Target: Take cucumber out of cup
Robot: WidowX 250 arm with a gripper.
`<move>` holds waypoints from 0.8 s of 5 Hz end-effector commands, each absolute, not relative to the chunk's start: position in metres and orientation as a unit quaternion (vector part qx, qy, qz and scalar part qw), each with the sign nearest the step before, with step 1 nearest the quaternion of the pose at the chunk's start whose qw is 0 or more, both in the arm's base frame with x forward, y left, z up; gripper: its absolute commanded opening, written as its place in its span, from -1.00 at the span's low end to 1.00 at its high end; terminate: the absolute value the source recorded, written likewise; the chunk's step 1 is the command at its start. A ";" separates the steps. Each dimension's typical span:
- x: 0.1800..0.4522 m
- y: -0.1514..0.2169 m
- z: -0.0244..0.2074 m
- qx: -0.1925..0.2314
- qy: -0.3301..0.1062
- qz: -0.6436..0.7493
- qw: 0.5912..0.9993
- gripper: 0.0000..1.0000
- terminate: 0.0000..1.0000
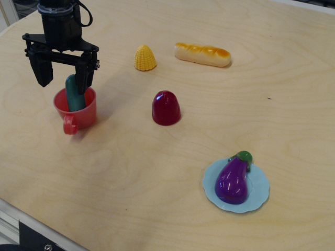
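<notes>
I am lining up the grasp: gripper (63, 77) is hanging wide open over the red cup (76, 111) at far left, cucumber (74, 94) standing inside. Next I am lowering and closing around its top.

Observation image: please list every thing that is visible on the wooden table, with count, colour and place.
Teal-green plastic toy cucumber: 1, dark teal-green, standing in the cup, top sticking out.
Red-orange plastic cup with loop handle: 1, red-orange, left side of table.
Dark red dome-shaped object: 1, dark red, centre.
Yellow toy corn piece: 1, yellow, back centre.
Toy bread loaf: 1, tan with brown top, back, right of the corn.
Purple toy eggplant with green cap: 1, purple, lying on the plate.
Light blue plate: 1, light blue, front right.
Wooden table: 1, pale wood.
Black gripper: 1, fingers open, over the cup, right finger beside the cucumber.
</notes>
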State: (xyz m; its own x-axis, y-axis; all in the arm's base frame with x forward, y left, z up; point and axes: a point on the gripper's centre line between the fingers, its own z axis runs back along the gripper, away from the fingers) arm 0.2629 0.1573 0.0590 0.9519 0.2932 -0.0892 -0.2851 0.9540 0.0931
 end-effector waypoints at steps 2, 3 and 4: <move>0.270 0.145 0.068 0.055 0.036 0.148 0.987 -1.00 -1.00; 0.269 0.145 0.070 0.053 0.035 0.148 0.987 -1.00 -1.00; 0.266 0.144 0.073 0.055 0.032 0.147 0.987 -1.00 -1.00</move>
State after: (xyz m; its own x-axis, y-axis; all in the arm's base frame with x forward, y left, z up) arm 0.2691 0.1534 0.0528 0.9500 0.2949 -0.1028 -0.2843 0.9528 0.1067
